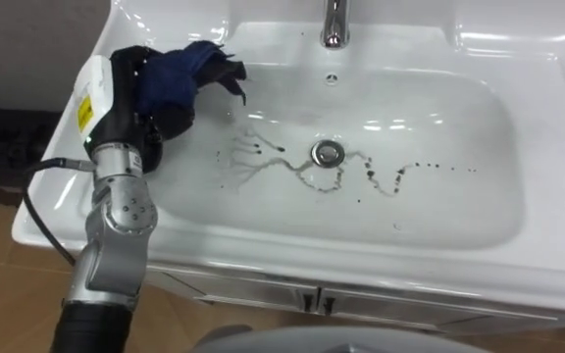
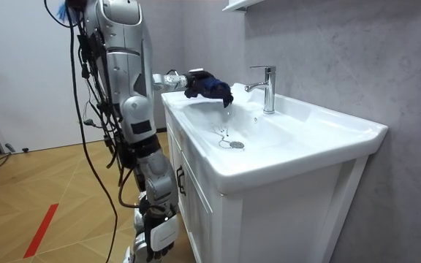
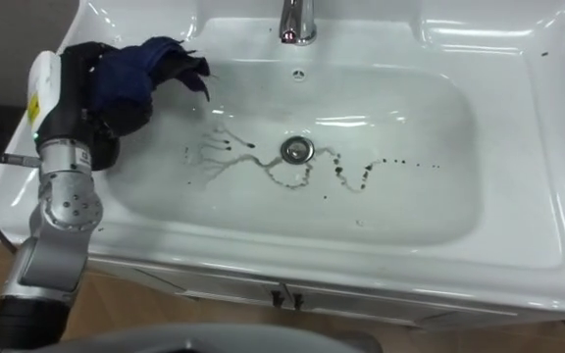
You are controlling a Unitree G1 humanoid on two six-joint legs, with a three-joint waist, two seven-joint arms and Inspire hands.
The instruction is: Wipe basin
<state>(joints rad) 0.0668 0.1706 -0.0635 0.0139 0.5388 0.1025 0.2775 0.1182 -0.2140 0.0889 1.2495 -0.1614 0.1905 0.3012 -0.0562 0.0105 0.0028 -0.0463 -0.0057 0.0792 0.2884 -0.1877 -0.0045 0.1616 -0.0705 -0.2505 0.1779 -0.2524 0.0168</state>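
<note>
Left hand (image 1: 133, 96): clamped on a bunched dark blue cloth (image 1: 182, 76), fingers curled about the wad, with a loose corner trailing toward the bowl. The hand sits over the basin's left rim, at the back left corner of the bowl. In the room view the cloth hangs clear of the porcelain, not pressed to it.

Basin (image 1: 449, 211): white, set in a white cabinet (image 2: 196, 212). A dark trail of grime (image 1: 263, 162) runs across the bowl floor. It starts as branching streaks nearest the cloth, loops round the drain (image 1: 328, 151), then thins into spots on the far right.

Governing relation: the soiling lies to the right of the cloth and lower, down the bowl's slope. Its long axis runs left to right through the drain. Judgement: wiping not yet begun; the next move calls for lowering the cloth into the bowl and sweeping rightward along that line.

Faucet (image 1: 333, 25): at the back rim, clear of that path.

Right hand (image 2: 156, 234): hangs low beside the cabinet. The left is plainly nearer.
</note>
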